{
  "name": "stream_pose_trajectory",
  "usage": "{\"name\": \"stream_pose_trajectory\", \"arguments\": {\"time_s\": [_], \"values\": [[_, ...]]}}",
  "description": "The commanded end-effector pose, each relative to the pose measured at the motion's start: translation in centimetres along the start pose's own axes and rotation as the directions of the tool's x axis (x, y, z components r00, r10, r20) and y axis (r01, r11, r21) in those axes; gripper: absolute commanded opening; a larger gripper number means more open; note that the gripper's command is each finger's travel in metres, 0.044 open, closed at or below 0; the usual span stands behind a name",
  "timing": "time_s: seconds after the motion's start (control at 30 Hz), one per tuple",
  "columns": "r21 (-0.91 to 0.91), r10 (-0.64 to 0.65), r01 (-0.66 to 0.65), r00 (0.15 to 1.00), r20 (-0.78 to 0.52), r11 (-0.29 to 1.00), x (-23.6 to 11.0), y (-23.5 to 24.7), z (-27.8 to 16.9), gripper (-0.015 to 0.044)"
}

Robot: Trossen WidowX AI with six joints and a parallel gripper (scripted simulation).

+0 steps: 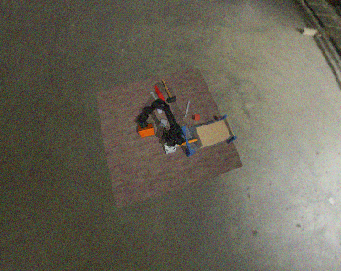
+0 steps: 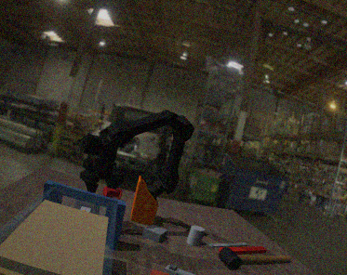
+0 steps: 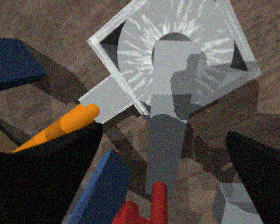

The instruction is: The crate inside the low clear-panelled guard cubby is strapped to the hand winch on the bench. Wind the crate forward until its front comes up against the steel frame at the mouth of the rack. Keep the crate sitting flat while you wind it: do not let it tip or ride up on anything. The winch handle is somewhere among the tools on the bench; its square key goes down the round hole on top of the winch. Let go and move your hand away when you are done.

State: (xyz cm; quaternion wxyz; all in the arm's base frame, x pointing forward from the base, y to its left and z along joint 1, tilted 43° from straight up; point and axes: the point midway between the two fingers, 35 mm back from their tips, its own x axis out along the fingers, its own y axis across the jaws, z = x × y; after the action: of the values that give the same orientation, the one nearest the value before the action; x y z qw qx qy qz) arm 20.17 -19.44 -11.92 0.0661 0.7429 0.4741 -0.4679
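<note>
The winch [image 1: 169, 148] [image 3: 128, 55] is a pale square housing with a round ribbed drum. The handle's grey arm [image 3: 166, 140] lies over the drum, its far end at the hub, and runs down the wrist view to the red grip [image 3: 152, 207] [image 2: 113, 192] at the lower edge. My gripper [image 3: 162, 132] [image 2: 91, 188] is open and empty, its fingers on either side of the handle arm. The orange strap [image 3: 66, 122] [image 1: 189, 142] runs from the winch towards the cubby's blue frame [image 2: 115, 218] [image 3: 16, 65]. The cubby has a clear top [image 1: 214, 133] [image 2: 55, 237]. I can make out the tan crate through it.
An orange block [image 1: 145, 131] [image 2: 144, 204] stands near the arm. A grey block [image 2: 154, 233] [image 3: 236, 205] and a pale cylinder [image 2: 195, 235] are near the winch. A hammer [image 2: 230, 258], a red-handled tool [image 2: 246, 250] and a wrench [image 1: 187, 110] lie farther off on the bench.
</note>
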Motion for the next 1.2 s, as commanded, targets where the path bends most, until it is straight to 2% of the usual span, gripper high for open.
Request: {"name": "stream_pose_trajectory", "arguments": {"time_s": [0.0, 0.27, 0.67, 1.03, 1.1, 1.17], "values": [[0.010, -0.010, 0.010, 1.000, -0.009, 1.000, 0.87, -0.21, 0.00, 0.0440], [0.010, -0.010, 0.010, 1.000, -0.010, 1.000, 1.58, -0.23, -0.02, 0.0440], [0.000, -0.002, 0.002, 1.000, -0.001, 1.000, 1.08, -0.04, -0.05, 0.0125], [0.000, -0.002, 0.002, 1.000, -0.001, 1.000, 1.08, -0.04, -0.05, 0.0052], [0.000, -0.002, 0.002, 1.000, -0.001, 1.000, 1.08, -0.04, -0.05, 0.0000], [0.000, -0.002, 0.002, 1.000, -0.001, 1.000, 1.08, -0.04, -0.05, 0.0000]]}}
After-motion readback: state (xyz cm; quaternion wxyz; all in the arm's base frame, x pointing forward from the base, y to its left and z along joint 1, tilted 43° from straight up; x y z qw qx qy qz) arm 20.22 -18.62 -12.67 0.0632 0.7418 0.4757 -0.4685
